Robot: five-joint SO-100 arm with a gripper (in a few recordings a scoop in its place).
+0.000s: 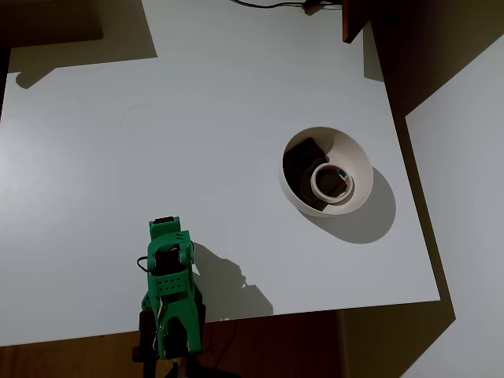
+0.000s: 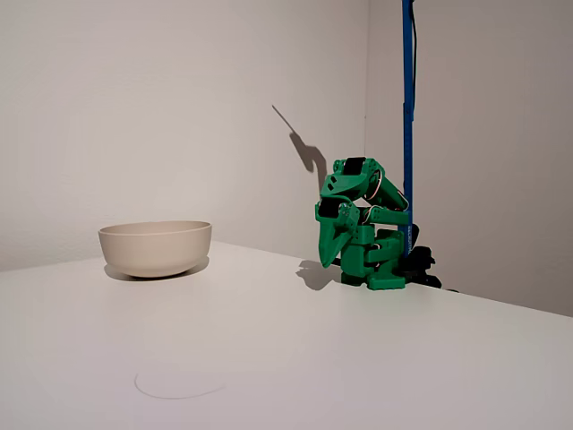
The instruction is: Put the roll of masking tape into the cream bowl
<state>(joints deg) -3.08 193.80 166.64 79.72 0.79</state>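
Well, the white table [image 1: 197, 142] takes up most of the room from where I stand, pale and bare, with a faint thin ring mark [image 2: 175, 387] near its front in the fixed view. On it, folded up tight at one edge, sits the green arm [image 1: 169, 295], its upper links doubled back over its base and a blue pole [image 2: 407, 116] rising just behind it. Well apart from the arm sits the cream bowl [image 1: 350, 150], round and thin-rimmed, casting a soft shadow on the tabletop. Looking down from overhead, the roll of masking tape [image 1: 327, 181] lies flat inside the bowl, its wide hole facing up, and just beside it, toward the bowl's shaded wall, rests a dark brown lump [image 1: 303, 156]. From the side the bowl's wall hides both. The gripper [image 2: 328, 255] is tucked downward against the arm's own body, nothing between its fingers as far as I can see, which are shut together.
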